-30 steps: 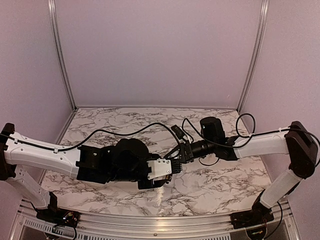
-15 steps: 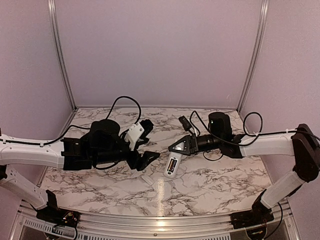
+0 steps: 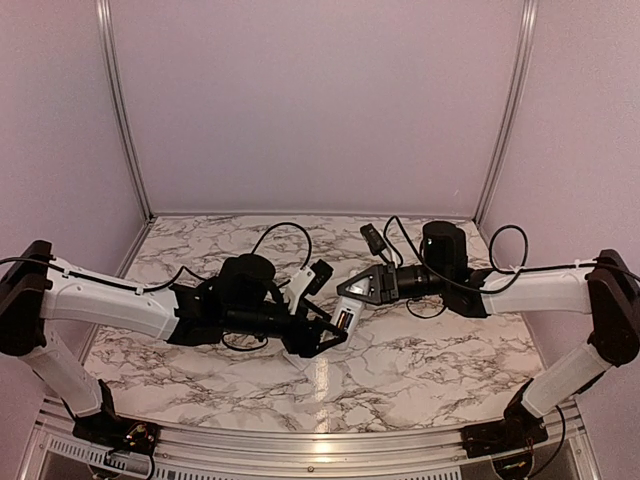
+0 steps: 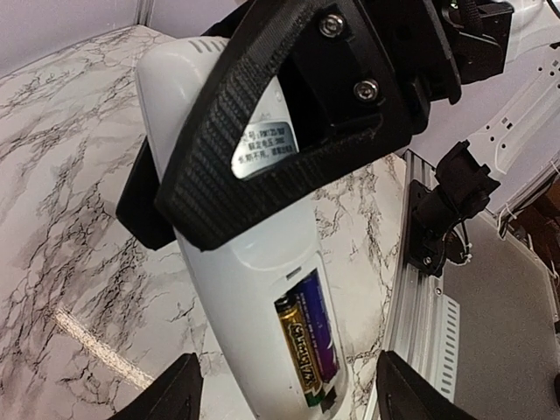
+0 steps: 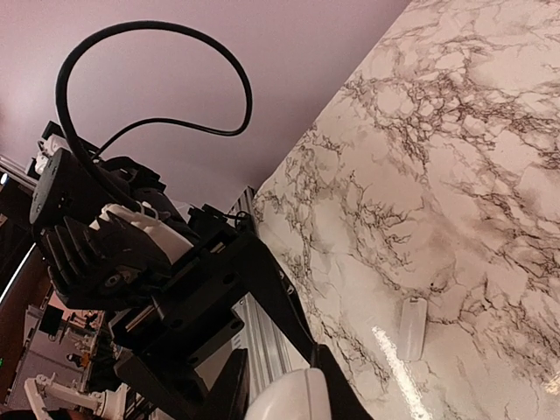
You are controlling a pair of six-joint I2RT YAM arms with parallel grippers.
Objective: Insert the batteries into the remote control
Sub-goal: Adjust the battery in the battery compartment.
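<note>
My right gripper (image 3: 353,293) is shut on the white remote control (image 3: 345,320) and holds it tilted above the marble table, near the middle. In the left wrist view the remote control (image 4: 227,289) shows its back, with the compartment open and two batteries (image 4: 306,346) lying side by side in it, one gold and one purple. A right finger (image 4: 254,140) crosses the remote's upper half. My left gripper (image 3: 320,337) is open, its jaws either side of the remote's lower end (image 4: 293,404). The right wrist view shows only the remote's rounded end (image 5: 293,401) between its own fingers (image 5: 234,389).
A small white battery cover (image 5: 411,328) lies flat on the marble table (image 3: 420,360). An aluminium rail (image 4: 429,315) runs along the table's near edge, close below the left gripper. Purple walls close in the back and both sides. Cables loop above both wrists.
My left arm swung out to the left, then came back to the middle; its open gripper is again at the remote's lower end. The right gripper kept hold of the remote and rose a little.
</note>
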